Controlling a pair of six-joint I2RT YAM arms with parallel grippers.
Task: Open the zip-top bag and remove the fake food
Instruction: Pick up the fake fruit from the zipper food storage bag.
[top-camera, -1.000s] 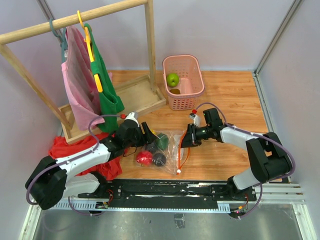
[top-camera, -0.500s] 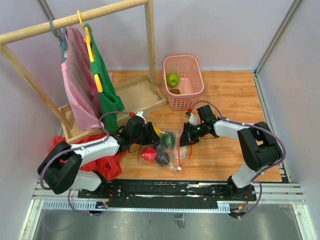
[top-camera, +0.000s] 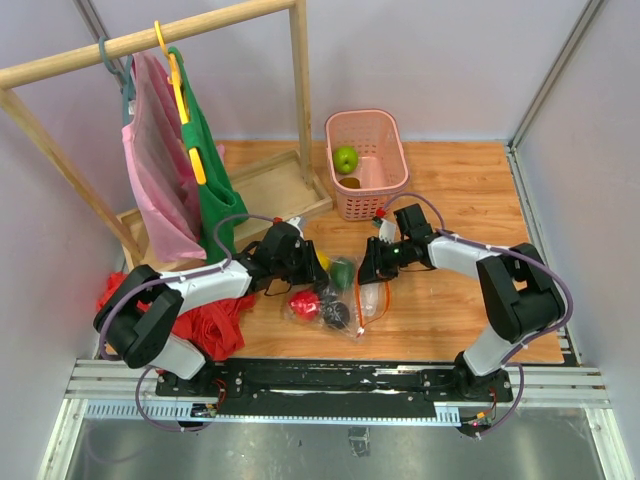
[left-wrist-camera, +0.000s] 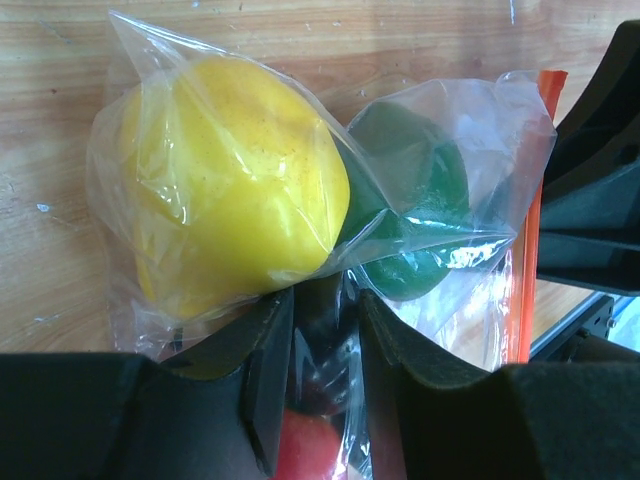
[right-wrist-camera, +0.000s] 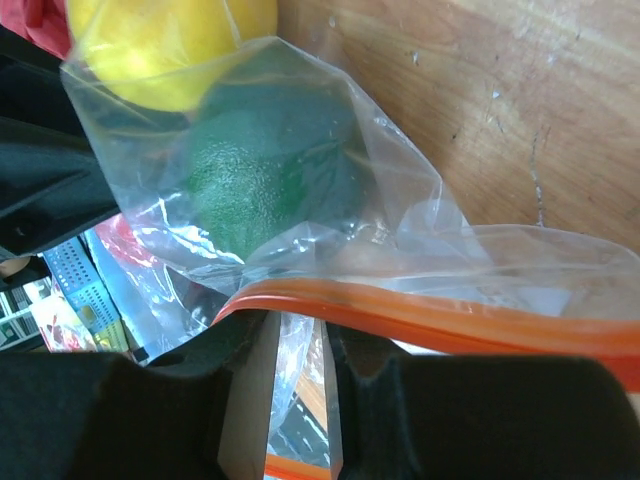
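Note:
The zip-top bag (top-camera: 345, 300) lies on the wooden table between my two grippers, with its orange-red zip strip (right-wrist-camera: 450, 325) on the right. The fake food inside it is a yellow piece (left-wrist-camera: 230, 180), a dark green piece (left-wrist-camera: 415, 215), a red piece (top-camera: 303, 303) and a dark purple piece (top-camera: 337, 314). My left gripper (left-wrist-camera: 325, 295) straddles a fold of the bag beside the yellow piece, with a narrow gap left between its jaws. My right gripper (right-wrist-camera: 300, 325) is at the bag's mouth. Clear film runs through its narrow gap and the zip strip crosses its fingertips.
A pink basket (top-camera: 385, 190) holding a green apple (top-camera: 345, 158) stands behind the bag. A wooden clothes rack (top-camera: 300, 90) with pink and green garments stands at the back left on its tray base (top-camera: 270, 190). A red cloth heap (top-camera: 200, 325) lies near the left arm.
My left gripper reached right onto the bag and its jaws narrowed. My right gripper moved a little left and back, the bag shifted with it, and its jaws parted slightly.

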